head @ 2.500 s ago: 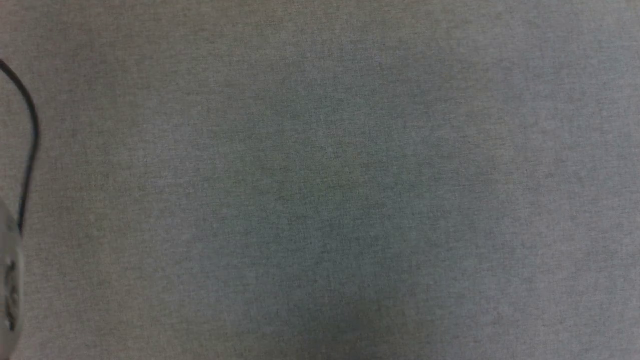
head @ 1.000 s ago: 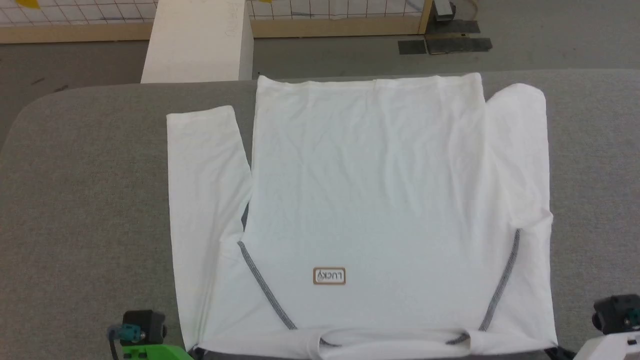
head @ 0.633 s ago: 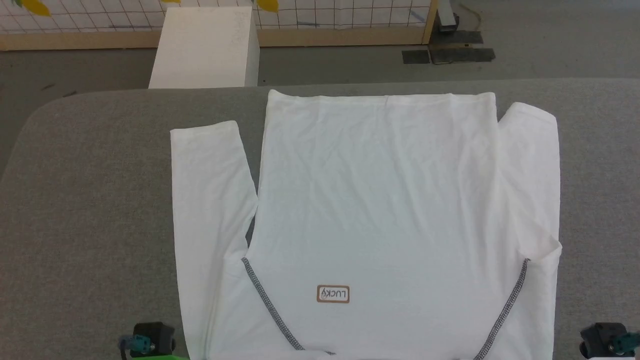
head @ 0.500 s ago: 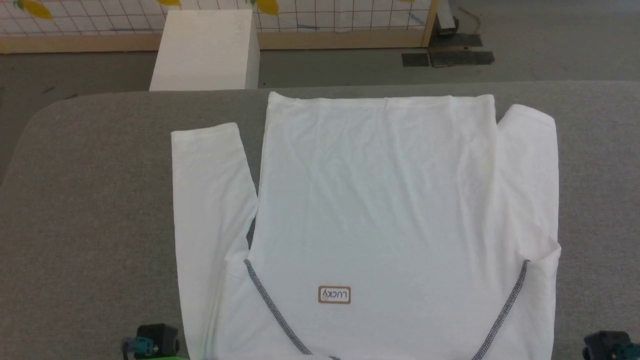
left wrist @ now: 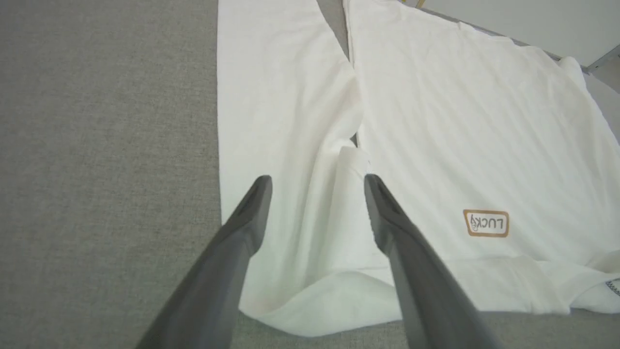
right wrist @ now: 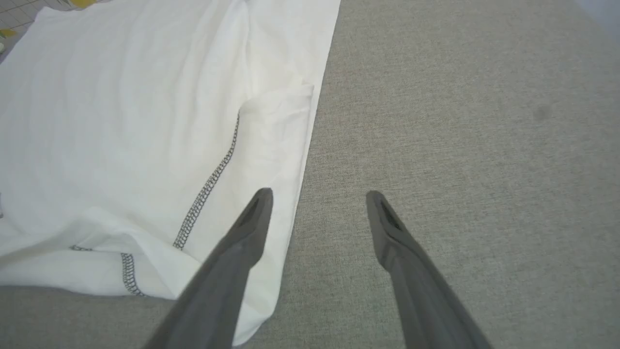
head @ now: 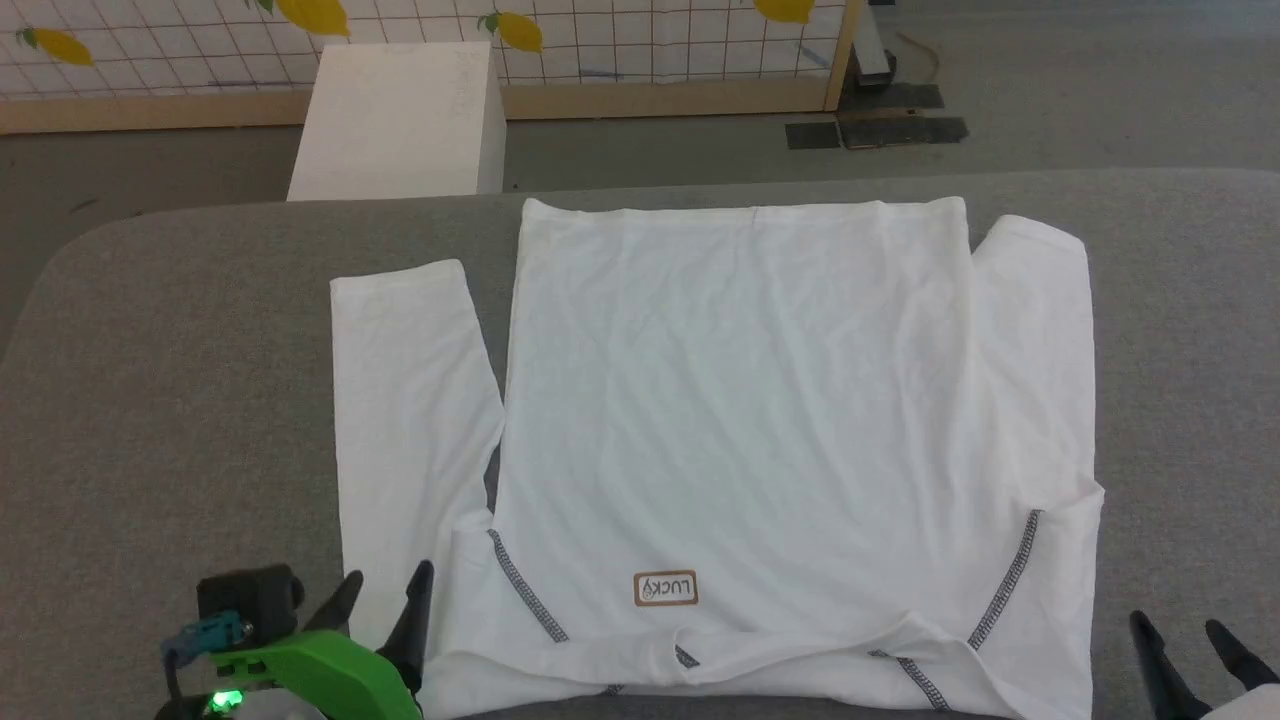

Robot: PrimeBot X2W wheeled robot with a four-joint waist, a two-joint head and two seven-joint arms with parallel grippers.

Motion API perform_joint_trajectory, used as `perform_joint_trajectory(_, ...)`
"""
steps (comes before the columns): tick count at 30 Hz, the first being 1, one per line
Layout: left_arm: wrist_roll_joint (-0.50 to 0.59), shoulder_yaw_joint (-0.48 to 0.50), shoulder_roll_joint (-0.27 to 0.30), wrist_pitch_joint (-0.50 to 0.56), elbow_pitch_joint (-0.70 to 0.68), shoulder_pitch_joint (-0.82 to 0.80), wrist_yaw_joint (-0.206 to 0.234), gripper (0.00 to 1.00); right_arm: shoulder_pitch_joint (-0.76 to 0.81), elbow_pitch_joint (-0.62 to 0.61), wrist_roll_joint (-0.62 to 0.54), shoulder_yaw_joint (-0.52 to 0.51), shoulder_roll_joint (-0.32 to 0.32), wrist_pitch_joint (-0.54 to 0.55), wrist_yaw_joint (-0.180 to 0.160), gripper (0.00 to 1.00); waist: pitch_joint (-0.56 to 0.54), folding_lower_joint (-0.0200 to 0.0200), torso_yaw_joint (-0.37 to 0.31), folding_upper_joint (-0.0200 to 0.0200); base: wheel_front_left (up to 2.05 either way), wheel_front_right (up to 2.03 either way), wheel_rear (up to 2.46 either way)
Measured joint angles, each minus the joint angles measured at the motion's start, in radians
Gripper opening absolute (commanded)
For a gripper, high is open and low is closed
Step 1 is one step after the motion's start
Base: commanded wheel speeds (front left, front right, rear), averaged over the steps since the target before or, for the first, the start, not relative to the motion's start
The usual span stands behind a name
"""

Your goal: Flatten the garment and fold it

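The garment is a white long-sleeved shirt spread flat on the grey table, with its collar end nearest me and a small brown-edged label there. Dark stitched seams run at both shoulders. My left gripper stands open over the left sleeve beside the shoulder, and nothing is pinched between its fingers. In the left wrist view the left gripper hovers above the garment. My right gripper is open beside the right shoulder. In the right wrist view the right gripper straddles the edge of the garment.
A rigid white box stands on the floor just beyond the table's far edge. Behind it runs a wire-grid fence with a wooden frame. Dark plates lie on the floor at the back right. Bare grey table flanks the garment on both sides.
Both grippers have gone from shut to open and their fingers now show at the garment's near corners. The collar edge lies slack on the table. The head camera has shifted.
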Motion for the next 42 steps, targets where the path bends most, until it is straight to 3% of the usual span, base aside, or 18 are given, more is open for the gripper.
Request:
perform_joint_trajectory(9, 0.077, 0.061, 0.033, -0.134, 0.024, -0.103, 0.012, 1.00, -0.054, -0.060, -0.003, 0.030, 0.007, -0.176, 0.000, 1.00, 0.016, 0.0000, -0.051, 0.0000, 0.00, 0.00, 0.00)
perform_joint_trajectory(18, 0.222, 0.056, 0.136, -0.208, 0.243, -0.450, 0.004, 1.00, -0.207, -0.031, -0.026, 0.111, 0.018, -0.397, 0.000, 1.00, 0.119, 0.0001, -0.063, 0.0000, 0.00, 0.00, 0.00)
perform_joint_trajectory(24, 0.238, 0.061, 0.213, -0.098, 0.395, -0.661, -0.016, 1.00, -0.297, 0.014, -0.023, 0.161, 0.021, -0.457, 0.000, 1.00, 0.216, 0.0001, -0.082, 0.0000, 0.00, 0.00, 0.00)
perform_joint_trajectory(31, 0.194, 0.098, 0.260, 0.105, 0.500, -0.768, -0.023, 1.00, -0.352, 0.057, -0.003, 0.208, 0.018, -0.488, 0.000, 1.00, 0.318, 0.0002, -0.123, -0.0001, 0.00, 0.00, 0.00)
perform_joint_trajectory(37, 0.130, 0.142, 0.265, 0.268, 0.501, -0.785, 0.020, 1.00, -0.375, 0.075, 0.010, 0.223, 0.011, -0.500, 0.000, 1.00, 0.374, 0.0002, -0.167, 0.0000, 0.00, 0.00, 0.00)
perform_joint_trajectory(42, 0.102, 0.173, 0.276, 0.328, 0.448, -0.786, 0.061, 1.00, -0.383, 0.084, 0.010, 0.226, 0.010, -0.504, 0.000, 1.00, 0.400, 0.0001, -0.190, 0.0000, 0.00, 0.00, 0.00)
